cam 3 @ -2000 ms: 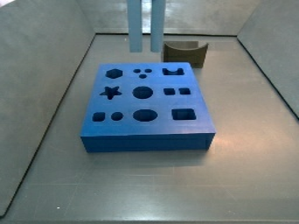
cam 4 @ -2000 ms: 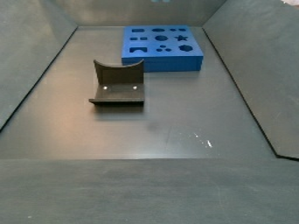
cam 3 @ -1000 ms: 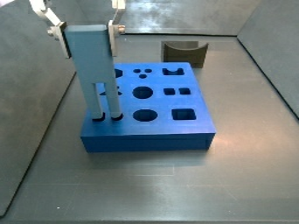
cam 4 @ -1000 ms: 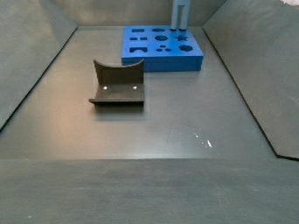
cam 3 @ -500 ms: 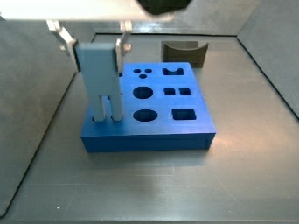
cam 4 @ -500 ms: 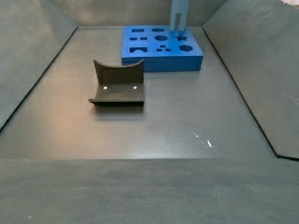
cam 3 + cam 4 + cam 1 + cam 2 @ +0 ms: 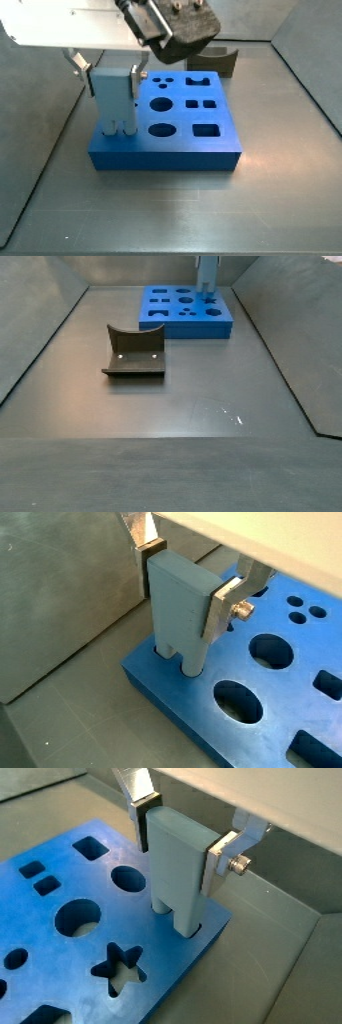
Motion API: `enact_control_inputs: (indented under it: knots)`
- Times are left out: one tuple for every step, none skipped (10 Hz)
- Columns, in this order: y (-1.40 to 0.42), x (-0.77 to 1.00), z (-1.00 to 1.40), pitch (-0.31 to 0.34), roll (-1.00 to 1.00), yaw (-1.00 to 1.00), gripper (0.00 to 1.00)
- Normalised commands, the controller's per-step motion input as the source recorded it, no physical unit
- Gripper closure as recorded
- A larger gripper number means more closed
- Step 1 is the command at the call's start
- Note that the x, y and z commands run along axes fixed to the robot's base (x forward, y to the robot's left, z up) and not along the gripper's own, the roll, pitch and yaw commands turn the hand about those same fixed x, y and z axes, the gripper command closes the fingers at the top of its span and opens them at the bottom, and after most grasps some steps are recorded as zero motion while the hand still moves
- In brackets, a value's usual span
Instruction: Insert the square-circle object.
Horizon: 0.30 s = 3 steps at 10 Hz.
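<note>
Grey floor bears the blue block (image 7: 167, 125); fingers (image 7: 225, 604) clamp the square-circle object (image 7: 181, 607) entering it.

The gripper (image 7: 187, 584) points straight down over a corner of the blue block (image 7: 254, 727). Its 2 flat silver fingers (image 7: 227, 599) press on both sides of the square-circle object (image 7: 178, 607), so the jaws are closed on it. In a side view the gripper (image 7: 110, 72) hangs low under the wrist.
</note>
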Motion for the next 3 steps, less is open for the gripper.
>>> enact_control_inputs:
  knots:
    - [0.05, 0.00, -0.29, 0.000, 0.02, 0.00, 1.00]
    - [0.01, 0.00, -0.08, -0.023, -0.09, 0.00, 1.00]
    - [0.00, 0.00, 0.00, 0.000, 0.00, 0.00, 1.00]
